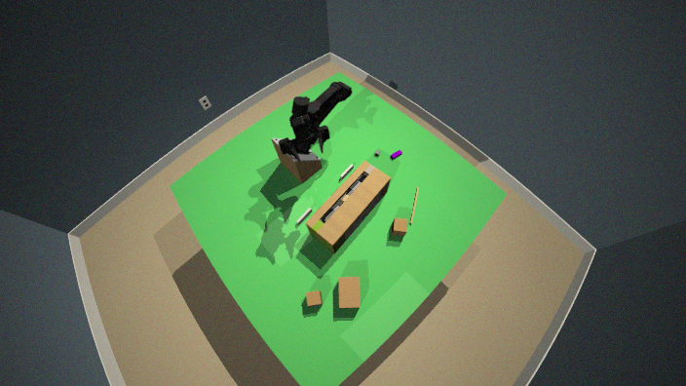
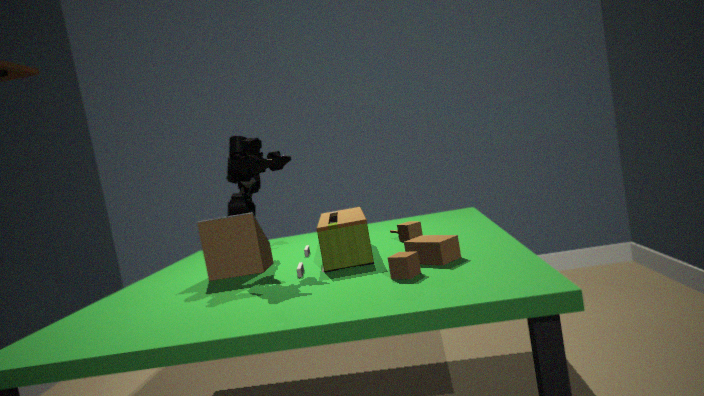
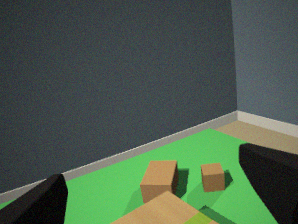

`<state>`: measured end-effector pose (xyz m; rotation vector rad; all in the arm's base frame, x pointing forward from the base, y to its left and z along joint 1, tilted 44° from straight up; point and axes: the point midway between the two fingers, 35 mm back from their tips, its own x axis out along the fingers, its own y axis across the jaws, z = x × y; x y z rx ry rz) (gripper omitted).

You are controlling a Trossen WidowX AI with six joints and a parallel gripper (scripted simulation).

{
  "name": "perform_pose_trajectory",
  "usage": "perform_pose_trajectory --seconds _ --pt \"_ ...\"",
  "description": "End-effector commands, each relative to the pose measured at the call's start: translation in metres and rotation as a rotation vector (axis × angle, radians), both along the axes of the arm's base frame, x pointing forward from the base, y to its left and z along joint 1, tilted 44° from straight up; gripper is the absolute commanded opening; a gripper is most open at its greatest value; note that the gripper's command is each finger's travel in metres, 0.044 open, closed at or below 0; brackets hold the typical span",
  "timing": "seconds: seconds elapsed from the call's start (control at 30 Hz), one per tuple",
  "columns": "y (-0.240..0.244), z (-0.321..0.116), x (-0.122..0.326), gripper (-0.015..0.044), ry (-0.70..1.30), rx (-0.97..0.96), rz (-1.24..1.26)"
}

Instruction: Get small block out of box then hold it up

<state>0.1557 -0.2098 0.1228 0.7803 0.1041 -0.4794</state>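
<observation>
- The long box (image 1: 350,206) lies on the green table (image 1: 234,195), a narrow slot running along its wooden top; it is my landmark for every place below.
- The arm stands on a wooden pedestal (image 1: 298,166), well apart from the box on its slot side, with the gripper (image 1: 323,137) held high above the table and nowhere near the box.
- Its fingers stand wide apart with nothing between them; the wrist view looks past them onto one end of the box top.
- The small block cannot be made out. Something pale shows through the slot, but too small to name, so I judge the block remains on its shelf inside.
- Two pale rods (image 1: 346,171) lie just beside the box's slot side; a thin wooden stick (image 1: 414,206) lies on the opposite side, near a small cube (image 1: 400,226).
- By my reading, nothing is done yet: getting the block out, picking it up and holding it aloft all remain.
</observation>
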Motion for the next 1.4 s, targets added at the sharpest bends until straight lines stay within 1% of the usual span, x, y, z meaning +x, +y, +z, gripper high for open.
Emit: perform_pose_trajectory --seconds 0.0,0.07,0.23,0.4,0.53,0.8,1.03,1.37 --pt "0.000 0.000 0.001 0.0400 0.009 -0.007 0.008" --pt "0.001 -0.004 0.012 0.0400 0.082 -0.060 0.073" --pt "0.014 -0.019 0.050 0.0400 0.343 -0.282 0.382" --pt "0.044 -0.034 0.082 0.0400 0.546 -0.546 0.794" --pt "0.077 -0.043 0.099 0.0400 0.634 -0.783 1.190" --pt "0.120 -0.049 0.108 0.0400 0.617 -1.069 1.702" --pt "0.155 -0.048 0.107 0.0400 0.475 -1.293 2.145" --pt "0.156 -0.048 0.107 0.0400 0.468 -1.301 2.160"
